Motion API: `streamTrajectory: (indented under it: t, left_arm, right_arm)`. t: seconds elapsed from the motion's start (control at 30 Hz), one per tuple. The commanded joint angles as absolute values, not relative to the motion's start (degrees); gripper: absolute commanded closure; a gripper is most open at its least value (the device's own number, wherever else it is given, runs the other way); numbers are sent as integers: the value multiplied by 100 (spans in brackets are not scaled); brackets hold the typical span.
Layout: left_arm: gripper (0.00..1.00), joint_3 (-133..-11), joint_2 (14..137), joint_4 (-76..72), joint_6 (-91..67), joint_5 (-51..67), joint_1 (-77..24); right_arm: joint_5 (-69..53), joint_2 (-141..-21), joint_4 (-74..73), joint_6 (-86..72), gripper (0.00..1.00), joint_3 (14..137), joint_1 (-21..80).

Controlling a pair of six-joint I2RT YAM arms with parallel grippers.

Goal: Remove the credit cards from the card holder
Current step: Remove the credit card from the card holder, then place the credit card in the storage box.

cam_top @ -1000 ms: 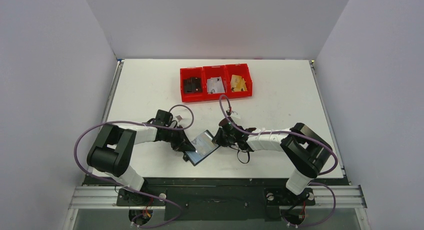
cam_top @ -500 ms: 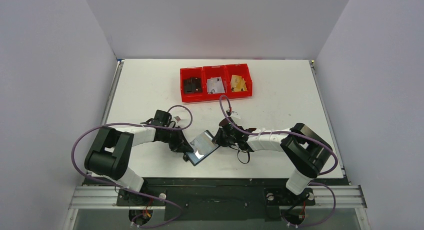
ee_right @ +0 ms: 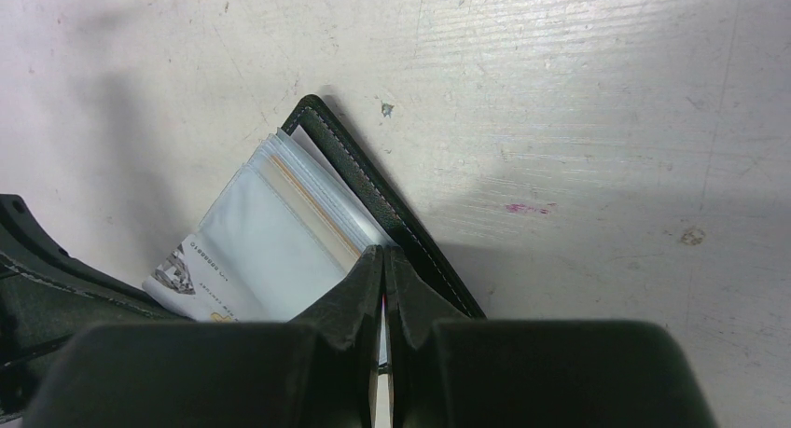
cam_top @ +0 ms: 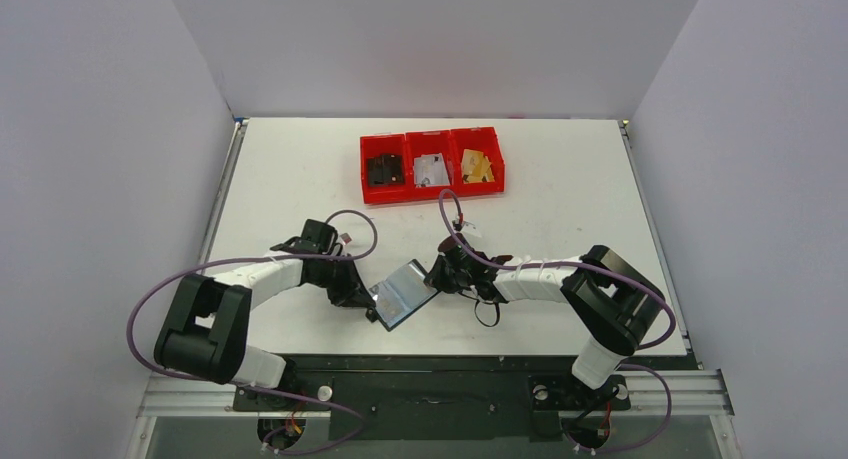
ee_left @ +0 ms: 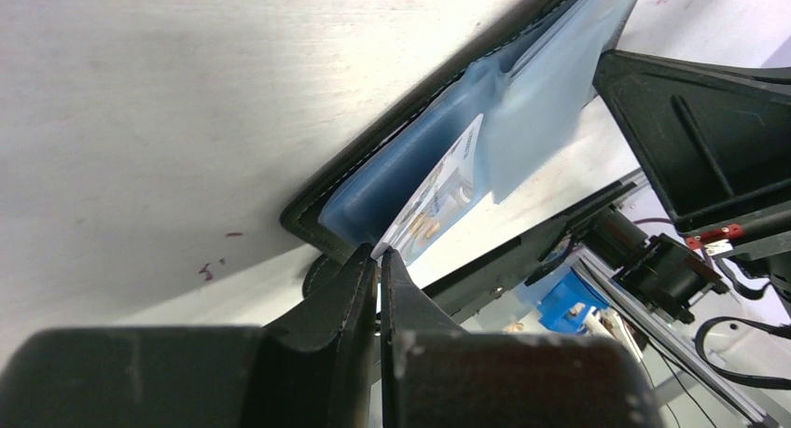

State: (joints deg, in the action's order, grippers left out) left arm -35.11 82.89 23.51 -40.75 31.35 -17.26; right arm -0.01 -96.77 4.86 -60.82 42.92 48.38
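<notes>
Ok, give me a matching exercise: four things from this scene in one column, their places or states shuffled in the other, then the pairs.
1 left end effector
2 right end effector
3 card holder
4 red bins

A at the far side of the table
B shut on the card holder's edge
C lying open between the two end effectors
D shut on a credit card corner

Pairs: 1-D, 2-B, 3-C, 4-A

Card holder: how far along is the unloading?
Done: gold cards lie in the right red bin. In hand: right gripper pins the card holder; left gripper pinches a white card, partly out of its sleeve. Left: free that card; whether more remain is unclear.
</notes>
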Motion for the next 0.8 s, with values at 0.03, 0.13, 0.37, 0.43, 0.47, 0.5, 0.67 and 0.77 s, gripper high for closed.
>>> streamTrajectory:
  t: [0.03, 0.13, 0.37, 0.43, 0.47, 0.5, 0.67, 0.77]
  left_arm:
    - [100, -3759, 7904, 2762, -3832, 2757, -1657]
    - [100, -3855, 7766, 2823, -3780, 2786, -1652]
    - [100, -4173, 7516, 2997, -3696, 2854, -1654]
    - [100, -4276, 7467, 3042, -3680, 2864, -1653]
    - [100, -4304, 7430, 3072, -3662, 2860, -1657]
    - [100, -4372, 7406, 3092, -3655, 2873, -1653]
    - [100, -4502, 7149, 2904, -3710, 3091, -1660]
    - [100, -4532, 7034, 2646, -3839, 3335, -1653]
  right_arm:
    - [440, -10132, -994, -5780, 100, 3944, 4790]
    - [454, -10063, -1028, -5743, 100, 4045, 4772]
    - [675, -9556, -1531, -5471, 86, 4751, 4718]
    - [767, -9358, -1726, -5357, 75, 5048, 4693]
    - [833, -9213, -1786, -5320, 71, 5143, 4674]
    - [856, -9137, -1864, -5252, 64, 5291, 4661]
    - [757, -8393, -1630, -5017, 47, 5415, 4526]
    - [434, -8015, -1255, -4919, 44, 5197, 4414]
